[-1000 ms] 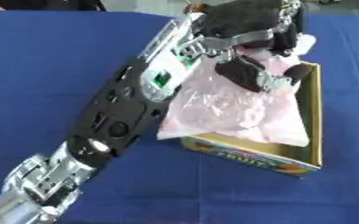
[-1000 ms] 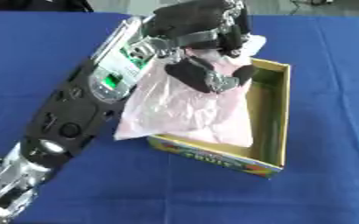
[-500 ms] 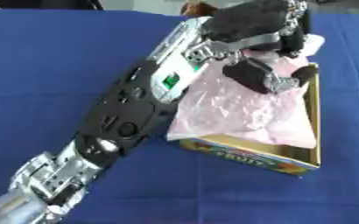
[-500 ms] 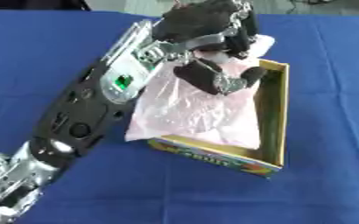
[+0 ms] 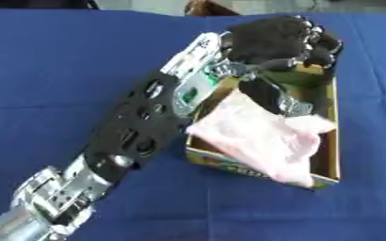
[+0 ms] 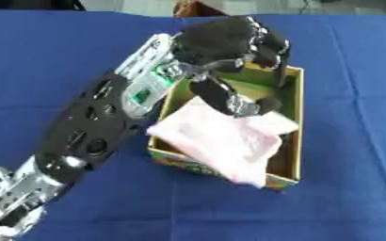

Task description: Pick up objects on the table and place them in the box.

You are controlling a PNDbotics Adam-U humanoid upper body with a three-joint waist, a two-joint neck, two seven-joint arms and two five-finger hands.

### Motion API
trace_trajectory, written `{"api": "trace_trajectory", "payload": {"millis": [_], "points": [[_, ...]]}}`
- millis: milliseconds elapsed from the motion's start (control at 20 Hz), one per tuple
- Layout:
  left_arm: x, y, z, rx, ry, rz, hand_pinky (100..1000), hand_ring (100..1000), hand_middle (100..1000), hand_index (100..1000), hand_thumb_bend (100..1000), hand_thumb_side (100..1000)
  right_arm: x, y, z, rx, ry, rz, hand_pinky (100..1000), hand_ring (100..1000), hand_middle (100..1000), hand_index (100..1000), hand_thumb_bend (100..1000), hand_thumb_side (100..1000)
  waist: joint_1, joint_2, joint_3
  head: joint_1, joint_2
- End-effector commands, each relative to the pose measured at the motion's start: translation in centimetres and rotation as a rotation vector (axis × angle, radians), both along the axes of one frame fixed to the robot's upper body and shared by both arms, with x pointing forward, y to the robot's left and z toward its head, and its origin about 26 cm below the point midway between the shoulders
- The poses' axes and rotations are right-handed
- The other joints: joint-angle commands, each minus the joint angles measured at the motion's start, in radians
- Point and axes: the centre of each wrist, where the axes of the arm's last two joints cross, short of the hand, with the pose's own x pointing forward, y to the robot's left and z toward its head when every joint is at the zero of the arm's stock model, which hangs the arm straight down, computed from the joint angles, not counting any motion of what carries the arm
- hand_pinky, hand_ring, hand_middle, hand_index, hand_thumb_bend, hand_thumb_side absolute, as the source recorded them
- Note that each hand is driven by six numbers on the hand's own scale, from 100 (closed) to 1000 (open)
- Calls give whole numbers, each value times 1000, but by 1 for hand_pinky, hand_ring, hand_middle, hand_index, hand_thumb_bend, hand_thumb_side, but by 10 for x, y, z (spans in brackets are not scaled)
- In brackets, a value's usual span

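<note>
**Pink bag laid across the box under the left hand**

Here, a crinkled pink plastic bag (image 5: 262,139) is seen lying in the open cardboard box (image 5: 334,136), draped over the box's near-left wall. The bag's long axis runs from about ten o'clock to four o'clock; its lower corner hangs over the near rim of the box at roughly five o'clock, while its upper edge is tucked under the thumb of the hand. The material is thin, glossy and wrinkled, with soft folds and no fixed shape.

The box is a shallow rectangular tray, olive-yellow inside, with bright printed lettering on its near outer wall. Its long axis is set almost from nine to three o'clock, tilted slightly towards four.

The left hand (image 6: 229,42) is held above the far end of the box, at about twelve o'clock from the bag. Its fingers are curled over the far rim, and the thumb (image 6: 225,100) is stretched down onto the bag's upper edge. The bag is not pinched; the thumb is seen touching it, the curled fingers are not.

The left arm (image 5: 139,136), black with silver joints and a patch of green circuitry near the wrist, is stretched from seven o'clock up to the hand. Everything is set on a blue cloth-covered table (image 5: 56,61), smooth and matte.
</note>
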Motion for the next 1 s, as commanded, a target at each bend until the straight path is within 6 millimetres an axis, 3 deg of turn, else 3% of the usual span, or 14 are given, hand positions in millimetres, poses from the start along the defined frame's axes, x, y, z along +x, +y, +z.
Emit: {"api": "trace_trajectory", "payload": {"millis": [50,400,1000], "points": [[2,-4,6,73,-42,12,793,896,928,902,185,941,-1,0,10,-5,-35,4,688,643,720,892,100,865,-5,-13,-1,9,-11],[6,-1,0,113,-47,33,849,922,941,911,148,948,-1,0,9,-5,-34,2,688,643,720,892,100,865,-4,-13,0,7,-10],[5,0,1,91,-56,39,865,926,940,910,135,941,-1,0,9,-7,-31,4,688,643,720,891,100,865,-6,-14,6,7,-10]]}}
